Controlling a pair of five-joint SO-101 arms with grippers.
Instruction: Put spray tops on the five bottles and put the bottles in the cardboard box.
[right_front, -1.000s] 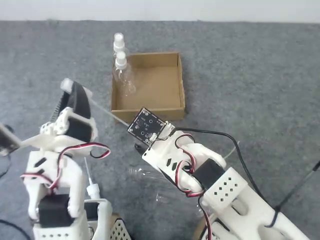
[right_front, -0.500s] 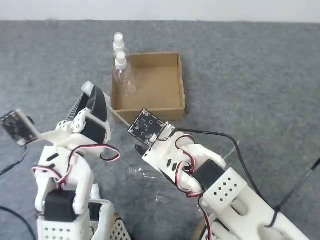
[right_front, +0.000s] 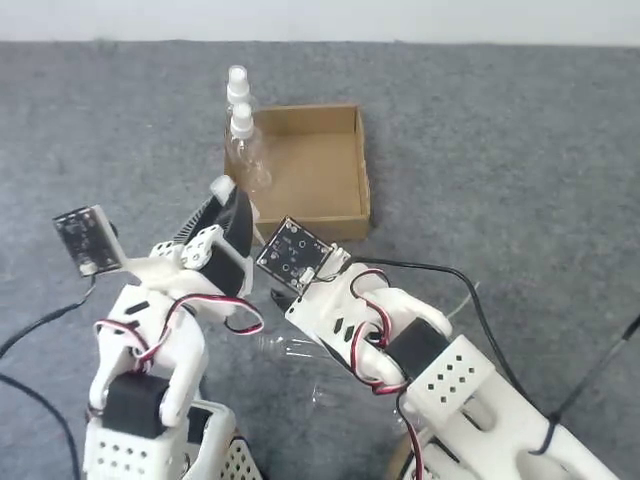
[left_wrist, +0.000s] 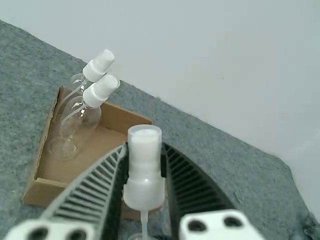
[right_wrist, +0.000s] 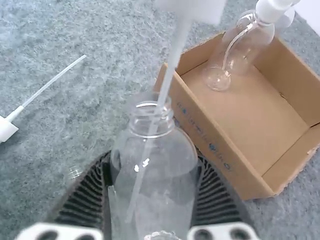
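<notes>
Swinging in from 9 o'clock in the high view, the left arm has carried its spray top (right_front: 222, 187) across the surface (right_front: 500, 130) to sit just at 10 o'clock of the right arm's wrist, beside the near wall of the cardboard box (right_front: 340, 215).

The spray top (left_wrist: 144, 165) is pinched at its white head and collar between the ribbed jaws of the left claw (left_wrist: 144, 150). Its dip tube (right_wrist: 165, 85) hangs down and has entered the open neck of the bottle (right_wrist: 150, 130). That bottle stands upright, clamped round its body by the right claw (right_wrist: 153, 161).

Handling, as a guess: the bottle looks like thin clear plastic, light and smooth, likely to dent or slip under a hard squeeze, so the body grip below the shoulder seems right. The head is small and stiff; the tube is slender and would bend if pushed off-centre.

At 12 o'clock of the bottle lies the box, with two capped bottles (right_front: 245, 140) at its 10 o'clock corner. A loose spray top (right_wrist: 7, 127) rests on the surface, well apart from the box.
</notes>
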